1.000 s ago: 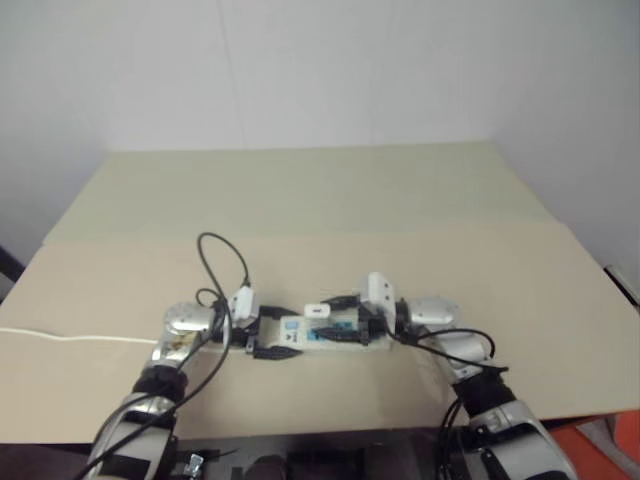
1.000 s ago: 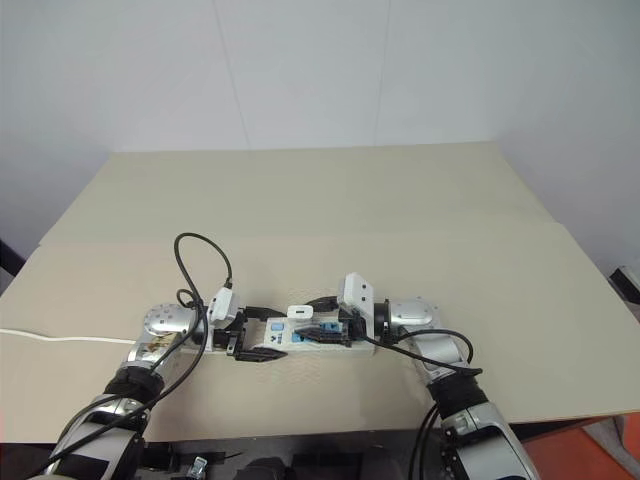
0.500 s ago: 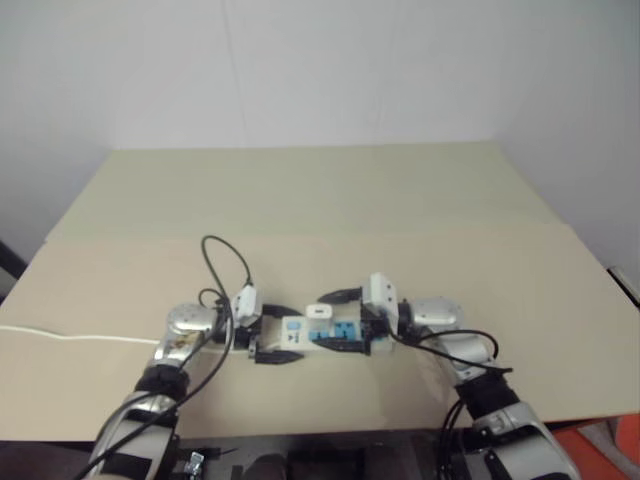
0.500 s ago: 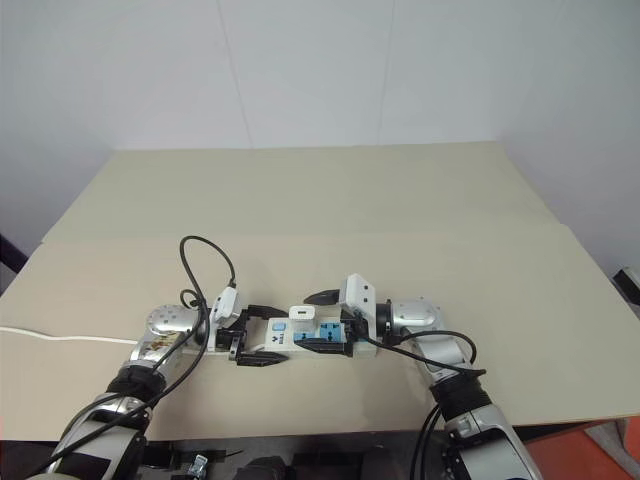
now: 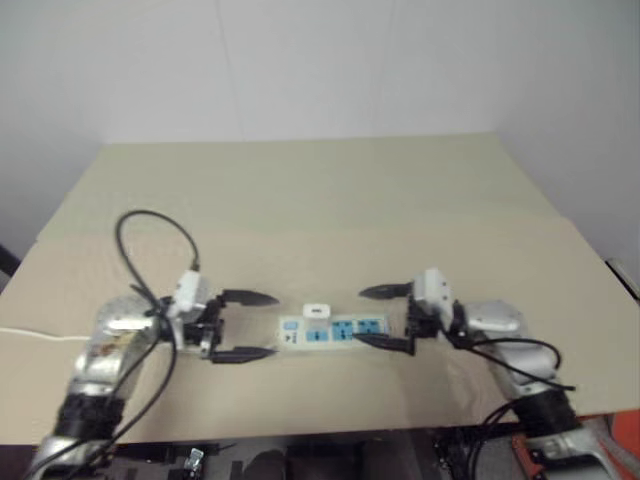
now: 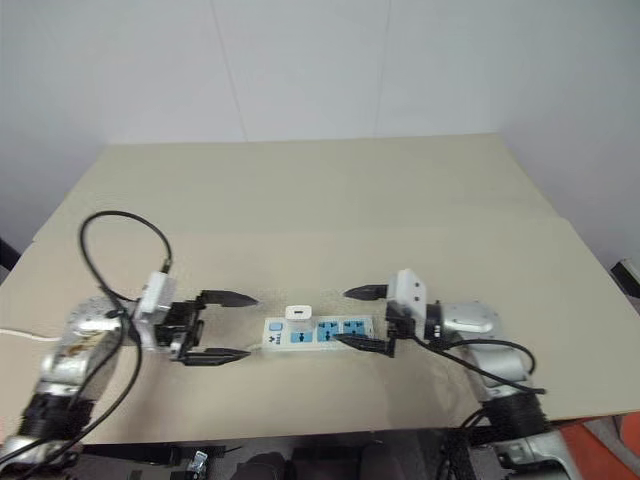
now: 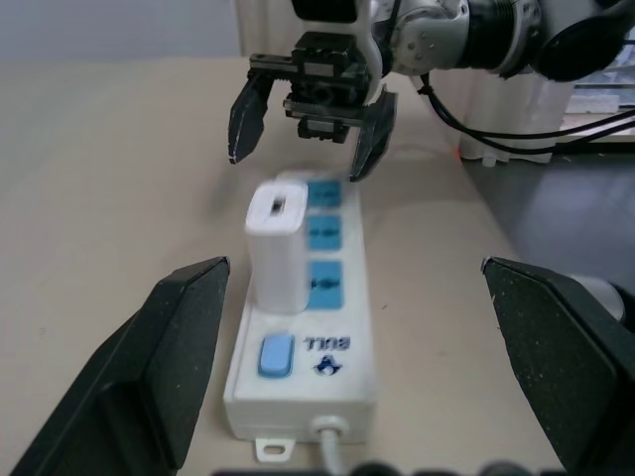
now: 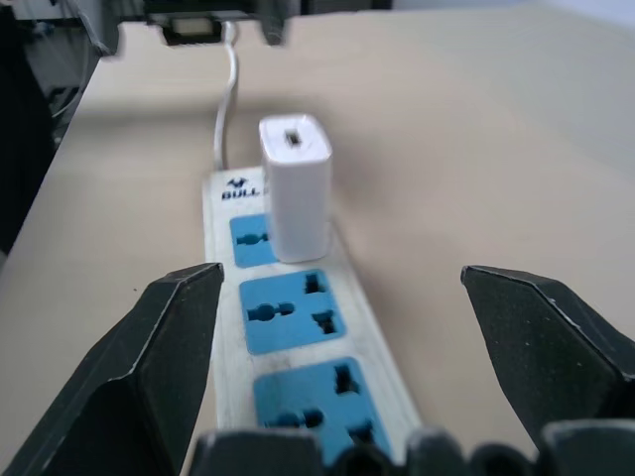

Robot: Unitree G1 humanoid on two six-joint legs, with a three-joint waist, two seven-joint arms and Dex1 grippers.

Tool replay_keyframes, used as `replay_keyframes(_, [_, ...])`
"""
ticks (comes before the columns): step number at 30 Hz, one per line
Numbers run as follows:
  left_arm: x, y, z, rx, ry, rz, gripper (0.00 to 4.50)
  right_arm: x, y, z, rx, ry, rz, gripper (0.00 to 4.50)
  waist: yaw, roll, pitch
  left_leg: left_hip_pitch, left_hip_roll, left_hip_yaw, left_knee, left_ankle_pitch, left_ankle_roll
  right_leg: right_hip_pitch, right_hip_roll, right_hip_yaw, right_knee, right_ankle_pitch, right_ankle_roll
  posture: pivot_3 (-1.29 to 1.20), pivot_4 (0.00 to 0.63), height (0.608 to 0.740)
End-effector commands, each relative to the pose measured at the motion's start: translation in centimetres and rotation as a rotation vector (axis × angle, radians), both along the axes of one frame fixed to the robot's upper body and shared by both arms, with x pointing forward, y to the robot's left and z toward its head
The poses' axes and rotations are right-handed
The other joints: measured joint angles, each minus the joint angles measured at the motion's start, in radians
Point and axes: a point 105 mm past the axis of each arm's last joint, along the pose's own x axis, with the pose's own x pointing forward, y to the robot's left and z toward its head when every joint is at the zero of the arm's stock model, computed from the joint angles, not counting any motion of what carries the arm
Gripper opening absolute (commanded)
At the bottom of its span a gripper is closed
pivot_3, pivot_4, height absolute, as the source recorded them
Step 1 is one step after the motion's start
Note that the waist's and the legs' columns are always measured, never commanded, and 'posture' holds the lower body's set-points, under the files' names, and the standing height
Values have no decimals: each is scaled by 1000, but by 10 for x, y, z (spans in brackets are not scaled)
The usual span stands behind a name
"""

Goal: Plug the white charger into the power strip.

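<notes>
The charger (image 6: 297, 313) stands upright in the left-end socket of the strip (image 6: 320, 332), low in the centre of the frame on the tabletop (image 6: 330, 200); the strip's long axis runs left to right, straight between the two hands; the left gripper (image 6: 228, 326) hangs off its left end, the right gripper (image 6: 362, 317) at its right end, both with fingers spread wide and gripping nothing; the left looks the nearer to the charger, though not by much; the plugging-in appears done. The left wrist view shows the strip's button (image 7: 276, 355) and cord exit beside the charger; the right wrist view shows two blue sockets free.
</notes>
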Motion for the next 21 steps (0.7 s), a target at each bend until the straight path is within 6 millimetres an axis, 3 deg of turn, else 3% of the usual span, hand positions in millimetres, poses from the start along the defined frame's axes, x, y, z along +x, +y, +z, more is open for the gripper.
replay_keyframes(1, [-6,33,-2,107,-2,105,4456,-11,-34,11,-71,-60,-50,4500,1,1,1,0,0,0,-1,0,0,0,0,0,0,0,0,0,150,740])
replay_keyframes(7, [-5,61,3,158,-32,210,4456,-27,-70,13,-129,12,-119,4500,6,-1,5,0,1,3,-1,0,0,1,0,-2,-1,-3,3,0,150,740])
replay_keyframes(21, [-3,56,-8,141,-24,239,4456,-33,-72,12,-139,25,-194,4500,5,-2,5,0,2,3,-1,0,0,1,0,0,-1,-3,4,0,150,740])
